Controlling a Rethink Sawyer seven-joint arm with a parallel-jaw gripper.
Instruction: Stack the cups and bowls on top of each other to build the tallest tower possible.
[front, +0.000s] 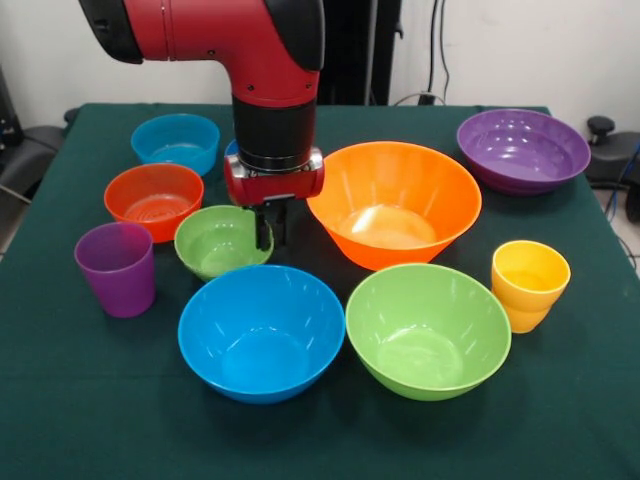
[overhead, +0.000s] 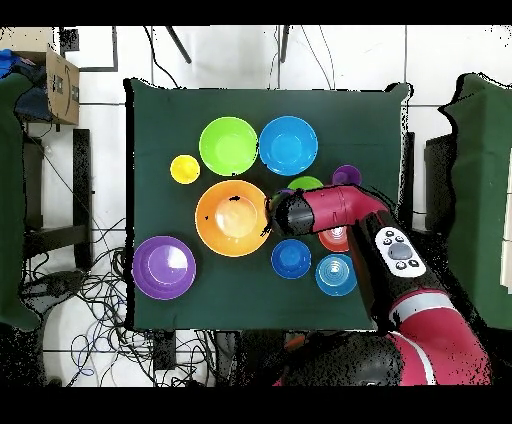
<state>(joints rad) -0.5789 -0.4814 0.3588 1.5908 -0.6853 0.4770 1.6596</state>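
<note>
Dark green cloth covers the table (front: 90, 420), and the large orange bowl (front: 395, 203) near its middle serves as the landmark. A wide strip of bare cloth runs along the table edge nearest the front camera, beyond the large blue bowl (front: 261, 331) and large green bowl (front: 428, 329), which stand side by side, almost touching, just in front of the orange one. The wide purple bowl (front: 522, 149) sits behind and to the right of it, close to the far right corner. The yellow cup (front: 529, 283) stands to its front right, just beside the green bowl. Left of the orange bowl, the gripper (front: 268, 232) hangs at the rim of the small green bowl (front: 221, 241); its dark fingers look close together, though whether they pinch the rim cannot be told. Further left lie the red-orange bowl (front: 154, 200), the light blue bowl (front: 176, 142) and the purple cup (front: 117, 267). The small dark blue bowl (overhead: 291, 258) shows clearly only from overhead, beside the arm. Every container seen is empty. No readable writing shows.
</note>
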